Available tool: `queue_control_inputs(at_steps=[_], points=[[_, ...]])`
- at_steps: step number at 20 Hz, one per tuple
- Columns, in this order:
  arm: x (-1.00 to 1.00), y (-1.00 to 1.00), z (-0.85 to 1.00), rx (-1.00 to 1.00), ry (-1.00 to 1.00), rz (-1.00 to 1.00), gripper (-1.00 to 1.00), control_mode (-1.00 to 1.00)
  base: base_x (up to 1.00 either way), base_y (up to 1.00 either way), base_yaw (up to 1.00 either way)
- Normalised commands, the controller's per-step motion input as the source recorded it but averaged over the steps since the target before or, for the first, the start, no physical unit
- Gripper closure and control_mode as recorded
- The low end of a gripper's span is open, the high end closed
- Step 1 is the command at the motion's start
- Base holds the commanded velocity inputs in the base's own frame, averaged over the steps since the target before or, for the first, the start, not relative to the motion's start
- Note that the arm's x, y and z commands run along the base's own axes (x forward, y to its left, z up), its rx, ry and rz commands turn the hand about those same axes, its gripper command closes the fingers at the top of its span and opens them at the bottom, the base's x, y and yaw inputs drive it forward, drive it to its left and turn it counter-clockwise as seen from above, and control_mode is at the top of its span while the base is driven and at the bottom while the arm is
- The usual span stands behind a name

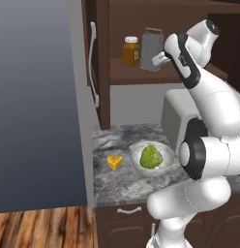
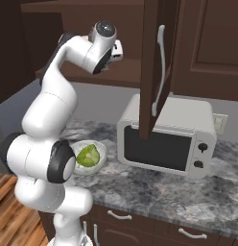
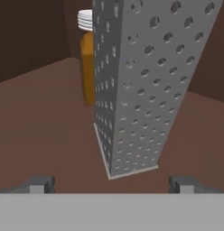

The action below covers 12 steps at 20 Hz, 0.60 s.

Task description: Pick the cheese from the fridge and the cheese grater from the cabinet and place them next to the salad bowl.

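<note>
- Two dark fingertips (image 3: 41, 184) poke up at the bottom of the hand view, spread wide apart with nothing between them; the gripper (image 3: 111, 185) is open and sits right in front of the cheese grater (image 3: 145, 85), not yet touching it.
- From the left base view the gripper (image 1: 162, 57) is reaching into the cabinet (image 1: 141, 19) at shelf height, just beside the cheese grater (image 1: 151, 49), which stands upright on the shelf with its thin handle on top.
- Close up, the grater's perforated grey faces widen upward and its base rests flat on the brown shelf (image 3: 50, 122).
- Just behind and to the left of the grater stands an amber jar (image 1: 131, 50) with a white lid; in the hand view the amber jar (image 3: 87, 63) is partly hidden by the grater's edge.
- The cabinet door (image 2: 157, 62) hangs open with its long silver handle (image 2: 159, 72) facing the room.
- Below, on the marbled grey counter (image 1: 112, 140), the cheese (image 1: 114, 162) lies as a small yellow-orange wedge just beside the salad bowl (image 1: 152, 158), on its left, near but apart.
- The salad bowl (image 2: 92, 157) holds a lump of green lettuce and sits behind the arm's lower joints in the right base view.
- A white microwave (image 2: 164, 139) stands on the counter to the right of the bowl, under the open door.
- The fridge (image 1: 39, 101) shows as a tall flat grey face along the left of the counter.
- Brown drawers (image 2: 154, 221) with short handles run under the counter.
</note>
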Motion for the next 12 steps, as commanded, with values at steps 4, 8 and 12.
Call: queue_control_inputs(at_steps=[4, 8, 12], points=[[0.23, 0.00, 0.00, 0.00, 0.00, 0.01, -1.00, -1.00, 0.00, 0.00, 0.00], [0.24, 0.00, -0.01, 0.00, 0.00, 0.00, -1.00, -1.00, 0.00, 0.00, 0.00], [0.13, 0.04, -0.05, 0.00, 0.00, 0.00, -1.00, -1.00, 0.00, 0.00, 0.00]])
